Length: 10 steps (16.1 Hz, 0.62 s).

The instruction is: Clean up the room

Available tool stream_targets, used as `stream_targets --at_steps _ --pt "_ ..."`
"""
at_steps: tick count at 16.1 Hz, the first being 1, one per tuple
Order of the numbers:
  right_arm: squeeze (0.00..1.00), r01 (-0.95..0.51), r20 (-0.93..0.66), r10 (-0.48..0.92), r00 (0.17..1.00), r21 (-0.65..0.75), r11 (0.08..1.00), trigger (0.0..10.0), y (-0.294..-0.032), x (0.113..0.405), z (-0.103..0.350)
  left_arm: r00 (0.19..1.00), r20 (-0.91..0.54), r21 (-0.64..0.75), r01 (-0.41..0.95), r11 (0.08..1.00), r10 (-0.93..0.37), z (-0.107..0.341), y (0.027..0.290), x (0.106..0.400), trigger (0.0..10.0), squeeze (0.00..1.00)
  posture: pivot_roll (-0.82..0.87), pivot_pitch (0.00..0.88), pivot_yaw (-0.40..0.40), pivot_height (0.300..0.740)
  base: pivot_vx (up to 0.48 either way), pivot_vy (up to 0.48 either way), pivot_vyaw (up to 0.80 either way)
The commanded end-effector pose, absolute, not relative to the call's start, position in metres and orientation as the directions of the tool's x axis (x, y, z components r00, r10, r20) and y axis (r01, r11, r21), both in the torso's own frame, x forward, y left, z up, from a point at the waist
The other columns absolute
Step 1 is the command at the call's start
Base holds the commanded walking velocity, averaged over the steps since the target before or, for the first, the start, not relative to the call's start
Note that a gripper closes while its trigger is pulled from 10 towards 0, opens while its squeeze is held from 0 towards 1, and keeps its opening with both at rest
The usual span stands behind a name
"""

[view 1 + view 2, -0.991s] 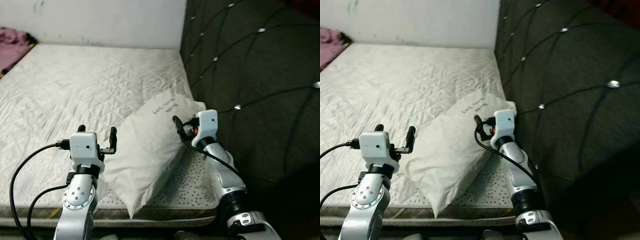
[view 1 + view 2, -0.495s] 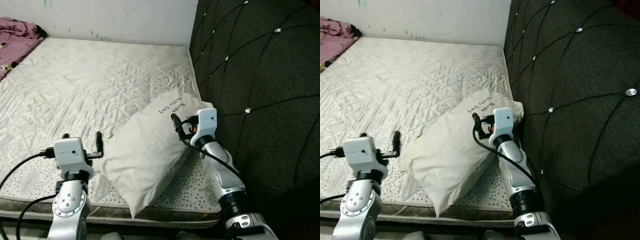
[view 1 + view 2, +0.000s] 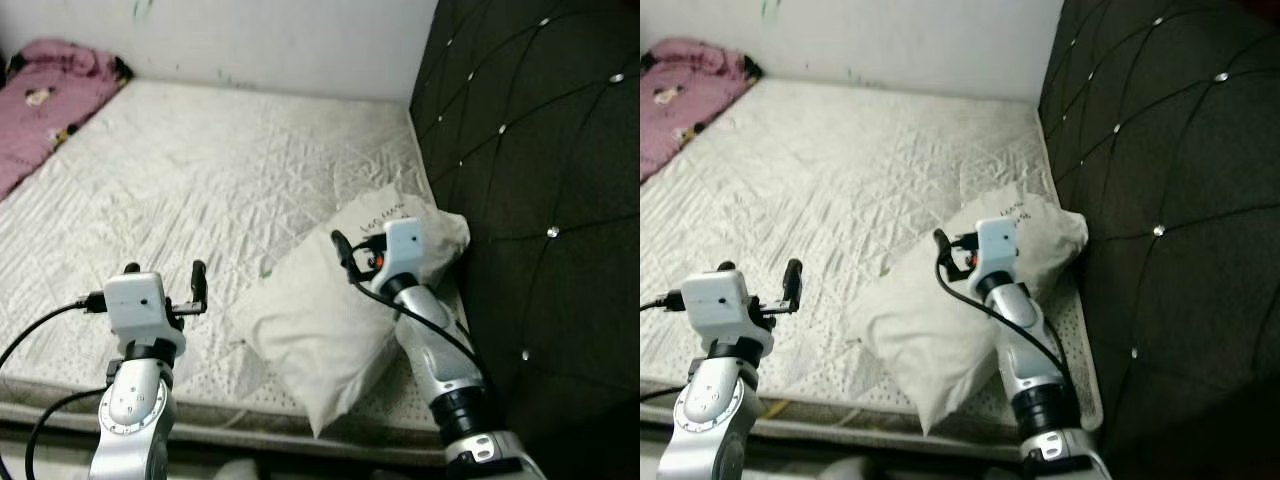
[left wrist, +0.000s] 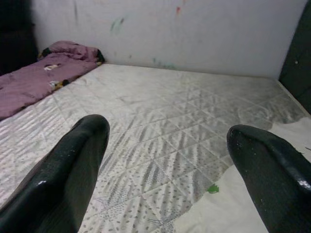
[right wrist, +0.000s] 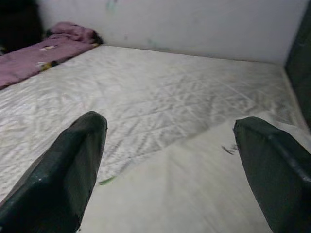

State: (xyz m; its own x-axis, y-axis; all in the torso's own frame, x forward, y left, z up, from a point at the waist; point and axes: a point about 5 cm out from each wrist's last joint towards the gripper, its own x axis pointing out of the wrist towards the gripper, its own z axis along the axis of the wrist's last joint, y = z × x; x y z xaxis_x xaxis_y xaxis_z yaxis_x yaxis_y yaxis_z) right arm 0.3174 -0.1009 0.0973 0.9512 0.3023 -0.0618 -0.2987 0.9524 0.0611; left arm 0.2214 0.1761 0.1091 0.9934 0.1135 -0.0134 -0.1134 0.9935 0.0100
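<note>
Plump cream pillow (image 3: 335,315) lying on the quilted mattress (image 3: 200,200) beside the tufted dark headboard (image 3: 540,150); left claw (image 3: 163,280) and right claw (image 5: 165,145), fingers apart, hover empty.

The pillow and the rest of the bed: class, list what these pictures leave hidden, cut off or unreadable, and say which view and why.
1. Pillow: its dark writing is too small to read in the eye views; the right gripper covers part.
2. Pink blanket: cut off by the left eye view's edge.
3. Mattress: a short part of its near edge is hidden behind the left arm.
4. Headboard: runs off the frame.
</note>
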Motion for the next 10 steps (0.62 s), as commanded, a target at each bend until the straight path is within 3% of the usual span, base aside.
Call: stream_targets --at_steps 1,10 --pt "0.00 -0.274 -0.069 0.278 0.958 0.059 0.960 10.0 -0.1089 0.3192 0.0979 0.996 -0.002 0.003 -0.094 0.996 0.094 0.1120 0.1706 0.2225 10.0 0.00 -0.02 0.000 -0.022 0.740 0.000 0.000 0.00" --pt "0.00 -0.277 -0.069 0.280 0.957 0.056 0.959 10.0 -0.1090 0.3194 0.0986 0.994 -0.017 -0.020 -0.111 0.994 0.110 0.1104 0.1718 0.2237 10.0 0.00 -0.03 0.000 -0.026 0.740 0.000 0.000 0.00"
